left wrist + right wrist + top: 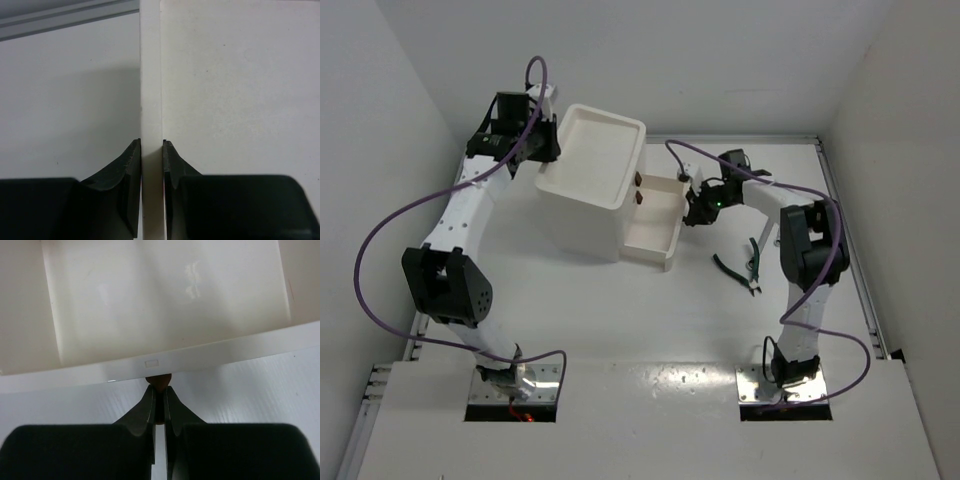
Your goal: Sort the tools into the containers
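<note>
Right wrist: drawer (200,358) apparently open.

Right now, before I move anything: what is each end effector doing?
Left end effector: closed on the white tray rim.
Right end effector: closed on the red-brown handle of the open drawer.

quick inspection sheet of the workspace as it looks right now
surface: white table, a few tools lying loose on it
job's things: drawer unit, top tray empty; open drawer, nothing seen inside; dark green-handled pliers on the table near the right arm; other metal tools partly seen beside them
clutter: nothing seen
grippers: left gripper shut on the drawer unit's rim; right gripper shut on the drawer's handle
cables: purple cables loop off both arms
surroundings: white walls enclose the table
</note>
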{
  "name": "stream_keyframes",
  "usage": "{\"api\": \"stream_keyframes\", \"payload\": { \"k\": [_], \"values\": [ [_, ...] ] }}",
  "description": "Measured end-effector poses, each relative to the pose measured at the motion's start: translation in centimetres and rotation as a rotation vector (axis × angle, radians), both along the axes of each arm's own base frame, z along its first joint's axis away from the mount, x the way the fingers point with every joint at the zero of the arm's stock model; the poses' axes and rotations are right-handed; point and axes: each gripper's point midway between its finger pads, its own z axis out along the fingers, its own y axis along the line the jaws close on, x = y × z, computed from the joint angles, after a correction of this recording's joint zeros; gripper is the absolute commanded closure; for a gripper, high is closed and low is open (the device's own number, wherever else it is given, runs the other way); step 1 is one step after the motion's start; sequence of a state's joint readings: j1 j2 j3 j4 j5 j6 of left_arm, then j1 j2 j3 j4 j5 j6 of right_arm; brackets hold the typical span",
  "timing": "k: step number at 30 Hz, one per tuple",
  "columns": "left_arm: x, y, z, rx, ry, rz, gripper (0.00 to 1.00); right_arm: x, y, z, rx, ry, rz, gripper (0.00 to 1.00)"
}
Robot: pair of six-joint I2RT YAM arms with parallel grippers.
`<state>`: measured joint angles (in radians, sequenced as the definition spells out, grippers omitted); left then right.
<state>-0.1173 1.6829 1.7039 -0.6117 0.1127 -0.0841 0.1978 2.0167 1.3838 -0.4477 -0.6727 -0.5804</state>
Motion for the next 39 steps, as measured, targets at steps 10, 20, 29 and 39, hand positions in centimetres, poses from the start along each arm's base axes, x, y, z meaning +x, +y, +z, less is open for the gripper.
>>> {"api": "stream_keyframes", "payload": {
  "k": [10, 20, 29, 39],
  "values": [
    [0.1, -0.3, 0.0, -0.010, -0.003, -0.010, 0.79, -0.7, -4.5, 0.9, -0.058, -0.002, -0.088, 0.32],
    [0.4, -0.8, -1.3, -0.056, 0.034, -0.017, 0.29, -0.9, -7.6, 5.3, -0.065, -0.036, -0.203, 0.43],
    [-0.3, -1.3, -1.3, -0.079, 0.034, -0.045, 0.27, -4.4, -13.1, 6.5, -0.149, 0.065, -0.408, 0.44],
    [-1.7, -0.8, 2.9, -0.099, -0.110, -0.020, 0.20, -7.9, -14.8, 3.7, -0.227, 0.264, -0.474, 0.46]
  ]
}}
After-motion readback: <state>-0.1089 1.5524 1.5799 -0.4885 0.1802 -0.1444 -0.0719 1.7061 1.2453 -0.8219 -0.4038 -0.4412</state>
